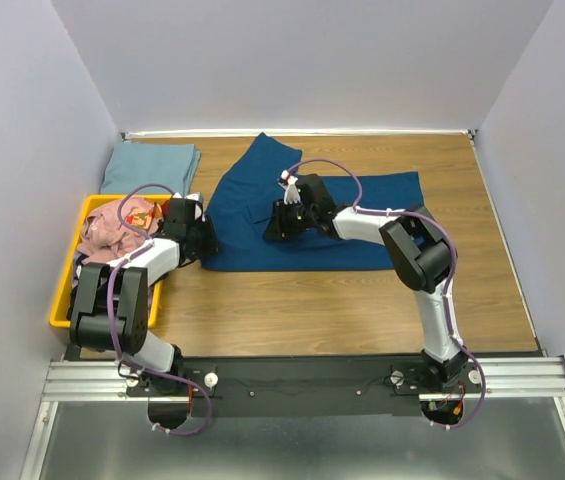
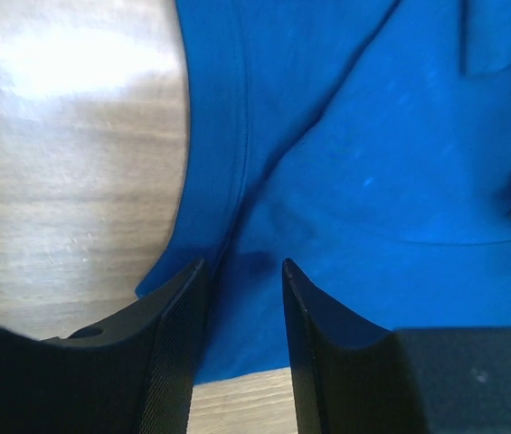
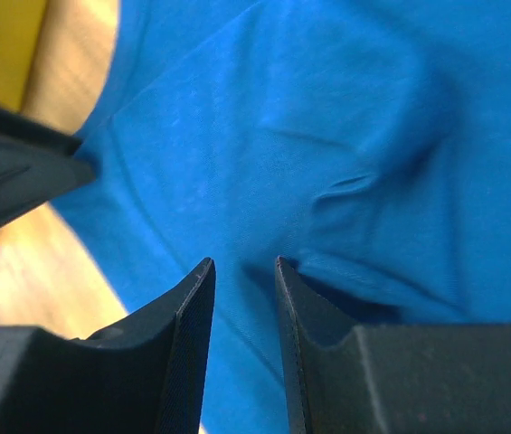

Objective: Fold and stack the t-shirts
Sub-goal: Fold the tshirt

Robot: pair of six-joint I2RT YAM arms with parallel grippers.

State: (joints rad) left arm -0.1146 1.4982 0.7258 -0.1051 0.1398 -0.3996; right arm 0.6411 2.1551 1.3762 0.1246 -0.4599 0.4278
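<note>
On wood-grain table, creased blue t-shirt, black left fingers, right fingers, both narrowly apart.

Wooden table with spread blue t-shirt, folded grey-blue t-shirt, yellow bin.

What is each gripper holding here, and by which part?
Cannot be told. The left gripper sits at the edge of the blue t-shirt, the right gripper near its middle, each with fingers slightly apart; no pinched cloth shows.
</note>
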